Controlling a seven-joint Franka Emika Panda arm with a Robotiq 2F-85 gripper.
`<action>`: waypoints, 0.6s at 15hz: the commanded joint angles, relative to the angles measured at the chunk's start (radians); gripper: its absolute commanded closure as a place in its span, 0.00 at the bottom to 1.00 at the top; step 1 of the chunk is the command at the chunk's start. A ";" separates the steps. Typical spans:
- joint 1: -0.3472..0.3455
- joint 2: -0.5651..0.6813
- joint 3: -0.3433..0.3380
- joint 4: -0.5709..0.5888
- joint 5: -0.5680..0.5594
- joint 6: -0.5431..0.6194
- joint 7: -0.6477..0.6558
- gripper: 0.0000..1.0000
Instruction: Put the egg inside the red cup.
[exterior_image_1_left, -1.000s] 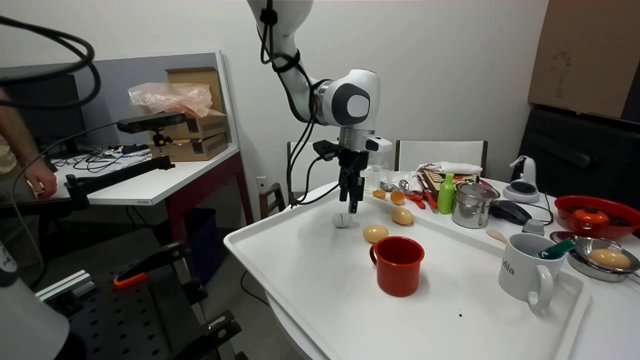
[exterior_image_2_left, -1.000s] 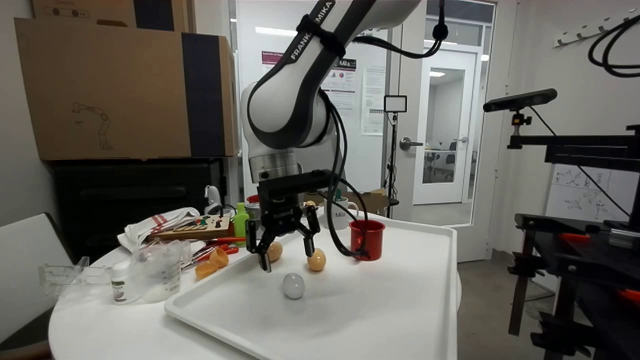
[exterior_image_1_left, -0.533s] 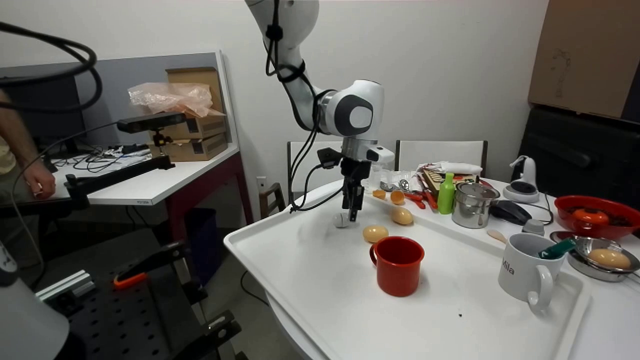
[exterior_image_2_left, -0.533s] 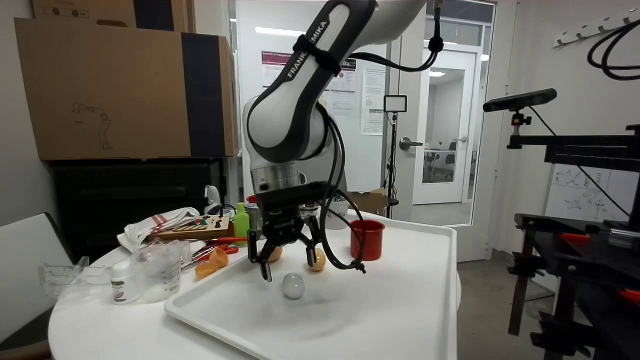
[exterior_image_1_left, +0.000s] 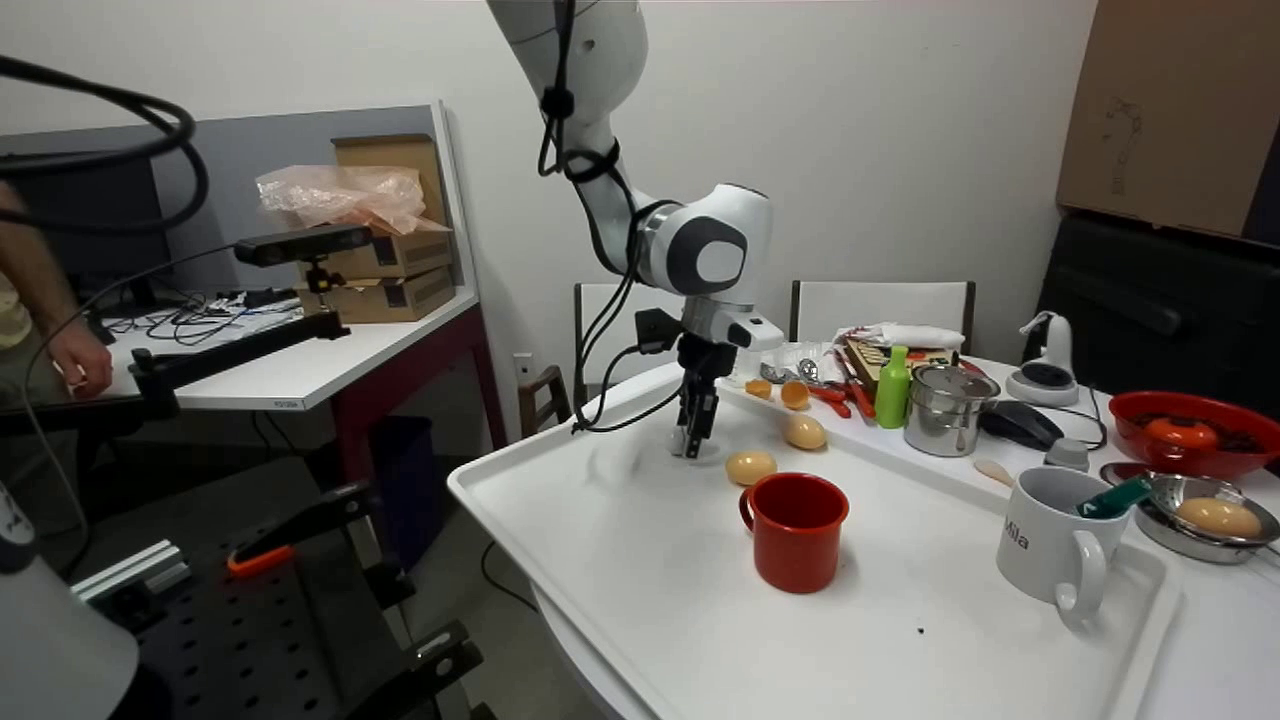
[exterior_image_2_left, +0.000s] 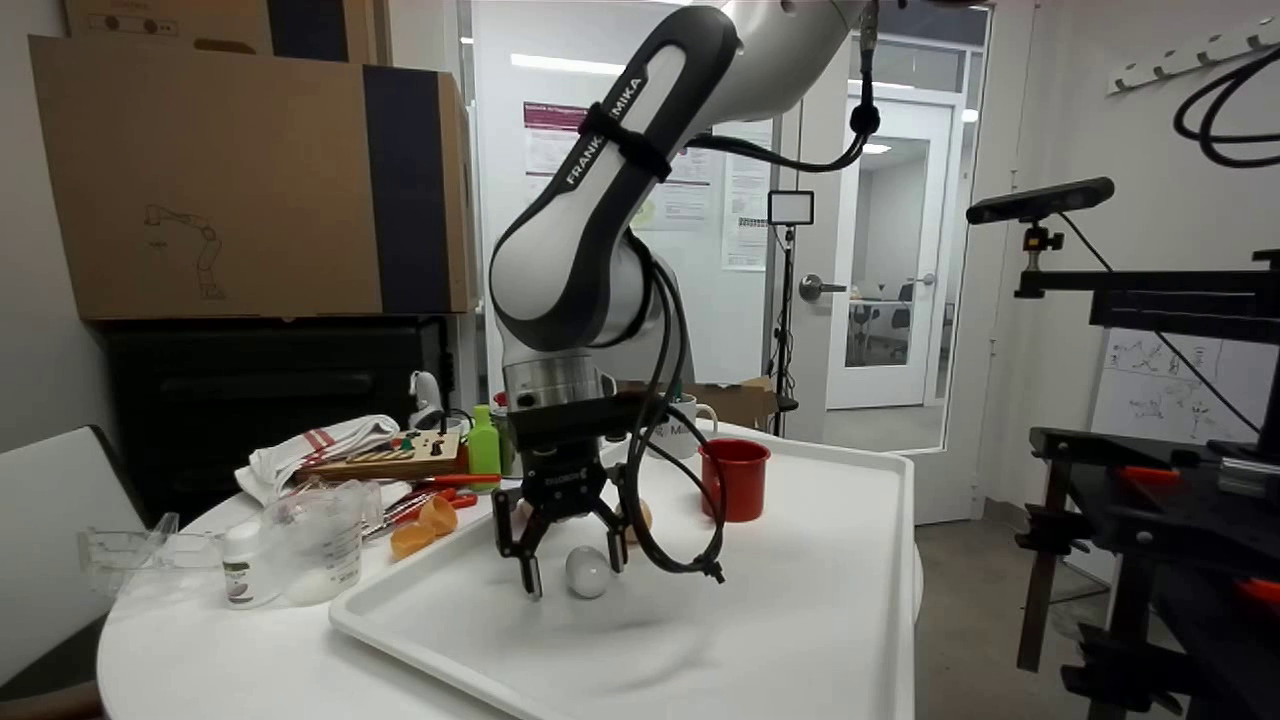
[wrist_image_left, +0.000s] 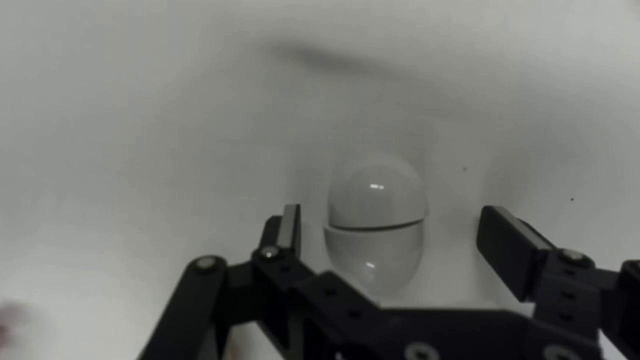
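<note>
White wall (exterior_image_1_left: 880, 120) behind a round white table (exterior_image_2_left: 200, 650) topped by a white tray (exterior_image_2_left: 790, 620). Low over the tray, a black gripper (wrist_image_left: 392, 212) pointing down, jaws spread apart and gripping nothing. Between its fingers (wrist_image_left: 505, 245), resting on the tray, a clear egg (wrist_image_left: 375, 205) with a dark seam across its middle; in the wrist view, gaps on both sides, the narrower one toward the finger at picture left. Long axis of the egg crosswise to the line of closing; likely next move, then, a squeeze across the narrow girth, with some sliding possible before even contact. Just beyond the jaws, one brown egg (exterior_image_1_left: 750, 468) on the tray and near it a second brown egg (exterior_image_1_left: 804, 432); the first roughly in line with the red cup (exterior_image_1_left: 797, 545), so best passed with a good lift. Farther out, in both exterior views, that red cup upright on the same tray, well apart from the clear egg. By count: one red cup, one white mug (exterior_image_1_left: 1040, 558), two orange shell pieces (exterior_image_1_left: 795, 396), four eggs: one clear, two brown on the tray, and a last brown egg (exterior_image_1_left: 1218, 517) in a metal pan (exterior_image_1_left: 1192, 547) beside it.
</note>
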 joint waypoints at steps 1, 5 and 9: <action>-0.020 0.024 0.013 0.038 0.039 -0.007 -0.030 0.41; -0.025 0.021 0.014 0.046 0.051 -0.007 -0.036 0.73; -0.018 0.004 0.006 0.038 0.044 -0.012 -0.033 0.81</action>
